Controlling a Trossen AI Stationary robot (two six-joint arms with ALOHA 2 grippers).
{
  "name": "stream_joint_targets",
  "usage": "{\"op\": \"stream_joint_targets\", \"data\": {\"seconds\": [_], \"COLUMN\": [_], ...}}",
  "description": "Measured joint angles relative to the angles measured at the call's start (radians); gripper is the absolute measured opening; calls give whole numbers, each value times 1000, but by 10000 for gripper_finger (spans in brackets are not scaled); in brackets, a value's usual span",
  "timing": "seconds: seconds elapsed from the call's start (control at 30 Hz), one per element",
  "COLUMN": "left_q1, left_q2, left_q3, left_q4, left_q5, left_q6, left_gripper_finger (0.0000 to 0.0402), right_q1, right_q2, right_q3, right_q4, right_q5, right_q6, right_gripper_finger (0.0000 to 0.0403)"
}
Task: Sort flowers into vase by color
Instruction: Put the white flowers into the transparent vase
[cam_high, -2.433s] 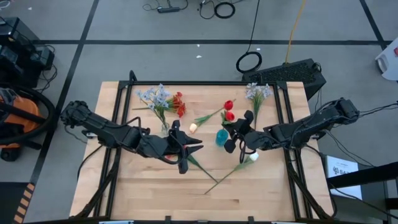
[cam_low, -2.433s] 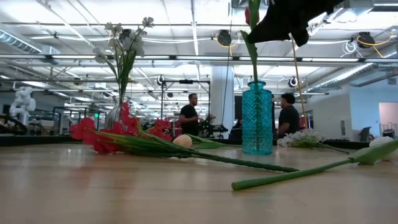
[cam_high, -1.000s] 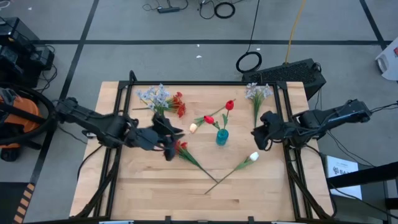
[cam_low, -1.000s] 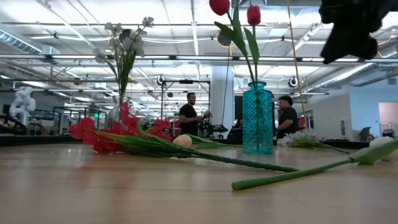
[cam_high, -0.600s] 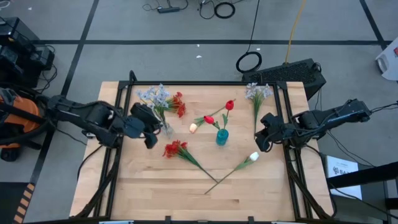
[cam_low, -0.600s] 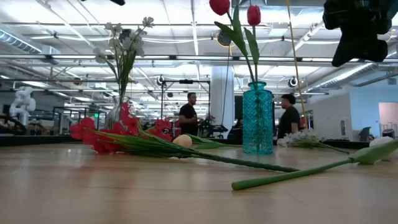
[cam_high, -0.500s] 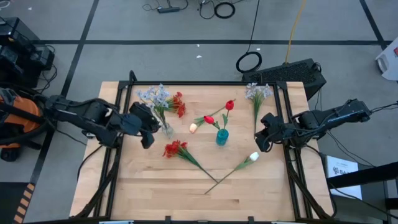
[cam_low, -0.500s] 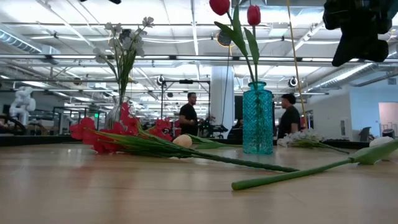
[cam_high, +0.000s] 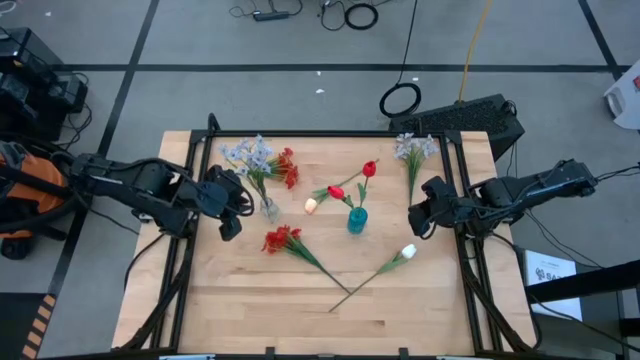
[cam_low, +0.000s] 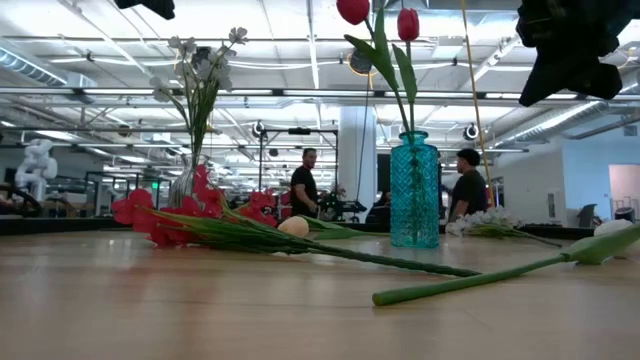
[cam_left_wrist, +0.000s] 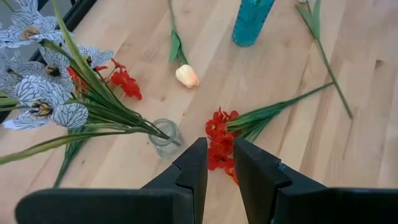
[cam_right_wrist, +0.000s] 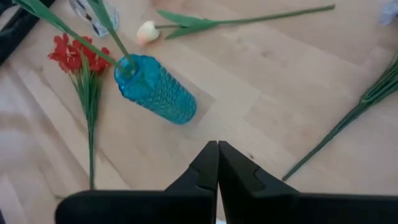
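Overhead, left gripper (cam_high: 228, 200) hovered at the worktop's (cam_high: 250, 300) left edge, fingers barely parted, right gripper (cam_high: 418, 214) fingers pressed together, two red tulips (cam_high: 352, 181) stood in teal vase (cam_high: 356, 221), red cluster (cam_high: 283, 239) lay loose beside it.

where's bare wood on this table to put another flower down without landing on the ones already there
The whole near strip of the table, below the red cluster and the white bud's stem, is bare. So is the near left corner. The far half is crowded: clear vase, blue-white sprays, cream bud, teal vase.
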Motion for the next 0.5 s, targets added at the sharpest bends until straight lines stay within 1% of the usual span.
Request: {"op": "stream_joint_targets", "data": {"seconds": [0.13,0.3,0.43,0.5], "left_q1": [0,-1,-3,-4], "left_q2": [0,1,1,1], "left_q3": [0,-3,-35,-56], "left_q4": [-2,-23,-27,-26], "left_q5": [0,21,31,35], "left_q6": [22,14,-34,-48], "left_gripper_finger": [83,83,83,83], "right_q1": [0,0,0,0], "right_q2": [6,27,52,65], "right_q3": [0,0,0,0], "right_q4": [28,125,160,166], "right_q5": [15,16,17,17], "right_q6": [1,-3,-48,-34], "right_gripper_finger": [1,1,1,1]}}
